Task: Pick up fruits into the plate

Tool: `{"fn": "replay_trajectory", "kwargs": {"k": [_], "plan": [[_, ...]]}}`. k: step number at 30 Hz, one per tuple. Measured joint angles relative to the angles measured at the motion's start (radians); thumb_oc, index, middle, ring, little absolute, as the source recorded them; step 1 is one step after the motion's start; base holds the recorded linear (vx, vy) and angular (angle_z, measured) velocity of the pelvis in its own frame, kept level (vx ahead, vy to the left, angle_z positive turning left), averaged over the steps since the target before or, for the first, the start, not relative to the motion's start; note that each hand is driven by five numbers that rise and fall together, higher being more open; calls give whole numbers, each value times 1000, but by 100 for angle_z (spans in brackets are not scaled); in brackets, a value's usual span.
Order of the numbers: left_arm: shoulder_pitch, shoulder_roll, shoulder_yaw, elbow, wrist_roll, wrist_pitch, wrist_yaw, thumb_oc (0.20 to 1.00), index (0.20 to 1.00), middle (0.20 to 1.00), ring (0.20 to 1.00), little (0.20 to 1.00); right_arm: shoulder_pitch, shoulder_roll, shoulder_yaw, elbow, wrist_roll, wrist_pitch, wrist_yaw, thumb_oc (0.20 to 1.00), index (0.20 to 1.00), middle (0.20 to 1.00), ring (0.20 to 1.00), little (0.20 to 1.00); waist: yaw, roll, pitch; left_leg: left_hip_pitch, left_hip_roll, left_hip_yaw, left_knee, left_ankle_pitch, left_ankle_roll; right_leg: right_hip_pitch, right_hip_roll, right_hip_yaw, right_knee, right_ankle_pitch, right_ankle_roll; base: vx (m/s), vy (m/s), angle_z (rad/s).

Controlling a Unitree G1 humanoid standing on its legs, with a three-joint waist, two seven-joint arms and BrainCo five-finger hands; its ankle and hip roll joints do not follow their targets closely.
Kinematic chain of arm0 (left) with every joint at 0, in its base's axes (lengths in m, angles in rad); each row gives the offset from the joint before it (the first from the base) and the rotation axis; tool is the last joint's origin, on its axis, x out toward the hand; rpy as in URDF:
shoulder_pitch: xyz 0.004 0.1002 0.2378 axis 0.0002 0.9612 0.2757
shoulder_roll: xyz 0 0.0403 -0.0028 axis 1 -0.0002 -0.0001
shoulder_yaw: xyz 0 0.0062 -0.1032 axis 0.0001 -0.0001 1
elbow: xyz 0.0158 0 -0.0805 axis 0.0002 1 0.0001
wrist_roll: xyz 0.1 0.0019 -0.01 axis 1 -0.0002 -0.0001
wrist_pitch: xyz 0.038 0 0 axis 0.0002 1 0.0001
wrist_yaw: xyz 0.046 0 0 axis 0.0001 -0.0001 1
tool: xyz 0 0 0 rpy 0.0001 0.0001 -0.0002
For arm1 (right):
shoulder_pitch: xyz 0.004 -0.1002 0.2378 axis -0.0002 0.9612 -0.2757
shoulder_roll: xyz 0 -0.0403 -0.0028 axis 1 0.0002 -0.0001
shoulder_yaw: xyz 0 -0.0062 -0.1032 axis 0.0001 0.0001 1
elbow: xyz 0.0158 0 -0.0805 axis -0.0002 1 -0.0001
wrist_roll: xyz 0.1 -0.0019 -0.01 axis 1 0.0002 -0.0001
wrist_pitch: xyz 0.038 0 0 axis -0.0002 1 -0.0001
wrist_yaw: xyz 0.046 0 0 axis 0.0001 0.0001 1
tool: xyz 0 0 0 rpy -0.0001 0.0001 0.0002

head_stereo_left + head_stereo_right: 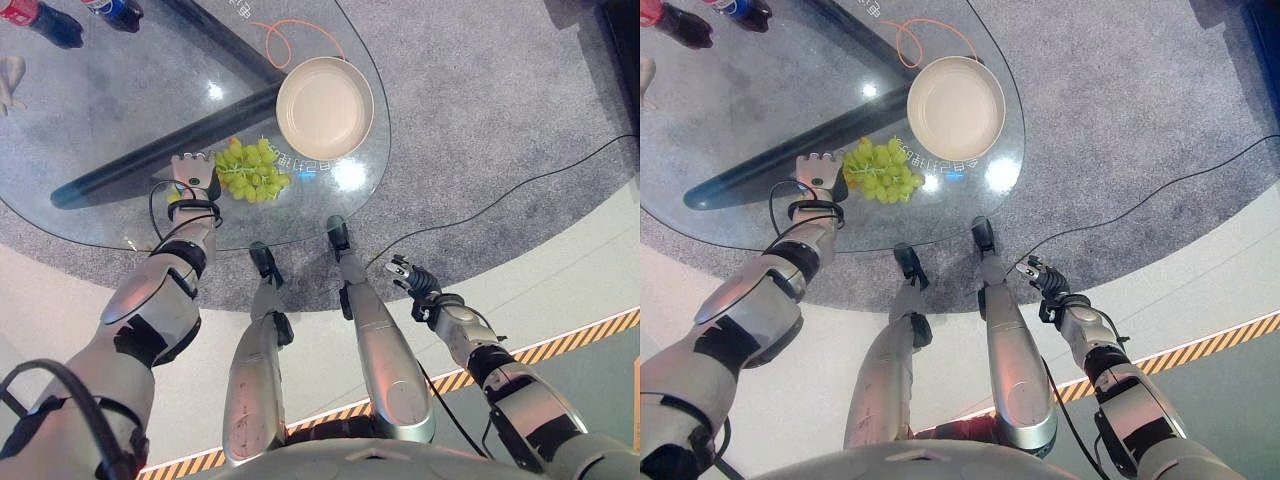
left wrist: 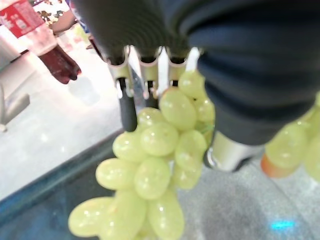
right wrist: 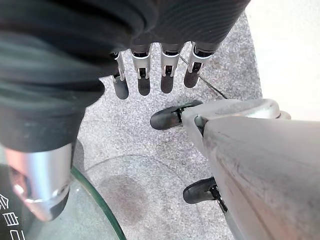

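Right, left hand (image 1: 189,172) w/ fingers on grapes (image 1: 250,170); should pinch the stem firmly, then lift toward plate (image 1: 325,107) at 2 o'clock.

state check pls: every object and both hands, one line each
grapes: green bunch lying on the glass table, beside the plate, not in it
plate: upright on the table, nothing in it
glass table: bears the grapes and the plate
left hand: at the grapes, fingers over the bunch with the thumb on its other side; grip not yet clear
right hand: off the table, low at the robot's side, fingers relaxed, holding nothing
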Motion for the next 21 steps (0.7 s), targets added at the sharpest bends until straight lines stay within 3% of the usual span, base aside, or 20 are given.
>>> {"fn": "replay_trajectory", "kwargs": {"k": [11,21], "plan": [[29,0,8,16,-42,-70,11,200,200,200,200,200,-5,5,0,9,0,-3,5,1000,1000,1000,1000,1000,5,-2,-1,48,0,-6,4,0,0,53,-1,-3,0,0,0,0,0,0],[55,59,77,-144,-169,-159,6,200,200,200,200,200,-2,15,-2,25,-2,-1,3,1000,1000,1000,1000,1000,41,-1,-1,140,1,-21,-26,12,0,151,-2,-24,-29,2,-2,2,7,3]]}}
